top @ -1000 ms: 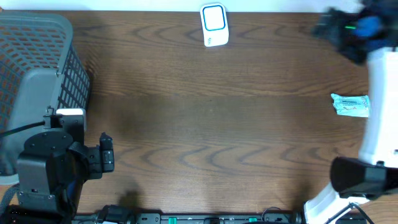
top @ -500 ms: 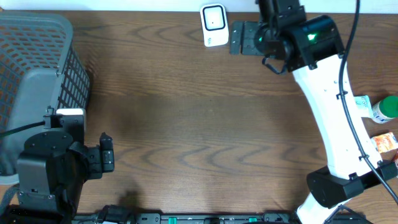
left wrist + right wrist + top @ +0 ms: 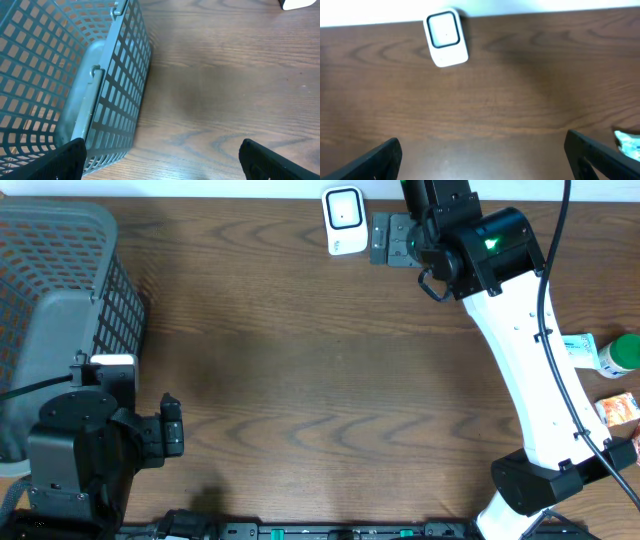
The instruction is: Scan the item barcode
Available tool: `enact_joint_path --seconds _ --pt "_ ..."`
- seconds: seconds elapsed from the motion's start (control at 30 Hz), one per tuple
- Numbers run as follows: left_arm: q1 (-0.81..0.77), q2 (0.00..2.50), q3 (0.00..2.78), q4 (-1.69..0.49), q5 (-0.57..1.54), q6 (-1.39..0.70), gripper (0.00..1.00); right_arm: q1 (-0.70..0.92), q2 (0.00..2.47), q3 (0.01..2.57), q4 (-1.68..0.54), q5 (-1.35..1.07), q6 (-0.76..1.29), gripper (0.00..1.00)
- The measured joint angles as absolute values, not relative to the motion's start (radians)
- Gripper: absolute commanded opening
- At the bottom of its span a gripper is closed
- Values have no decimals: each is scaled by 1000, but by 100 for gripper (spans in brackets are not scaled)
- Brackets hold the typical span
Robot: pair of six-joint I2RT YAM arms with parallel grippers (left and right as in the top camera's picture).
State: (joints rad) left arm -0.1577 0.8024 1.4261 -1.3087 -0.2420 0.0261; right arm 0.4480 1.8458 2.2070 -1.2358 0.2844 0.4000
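The white barcode scanner with a dark-framed window stands at the table's back edge; the right wrist view shows the scanner at upper left. My right gripper hovers just right of it, open and empty, and from its own wrist the right gripper has only bare wood between its fingers. Items lie at the right edge: a white and teal packet, a green-capped bottle and an orange packet. My left gripper stays at the near left, open with nothing in it.
A grey mesh basket fills the left side, and the basket sits close in front of the left gripper. The right arm's white links stretch across the right side of the table.
The right arm swung from the far right corner to the back centre beside the scanner, uncovering the items at the right edge. The left arm has not moved.
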Motion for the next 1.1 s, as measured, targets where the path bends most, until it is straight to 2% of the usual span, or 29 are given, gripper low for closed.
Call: enact_joint_path --seconds 0.33,0.7,0.83,1.1 --pt "-158 802 1426 -1309 -242 26 98 448 1816 2203 -1092 355 331 99" --pt "-158 802 1426 -1309 -242 26 98 427 1539 2172 -1056 449 242 99" --pt "-158 802 1426 -1309 -242 26 98 381 1393 2036 -978 460 234 99" --pt "-158 802 1426 -1308 -242 26 98 222 1047 1567 -792 381 229 99"
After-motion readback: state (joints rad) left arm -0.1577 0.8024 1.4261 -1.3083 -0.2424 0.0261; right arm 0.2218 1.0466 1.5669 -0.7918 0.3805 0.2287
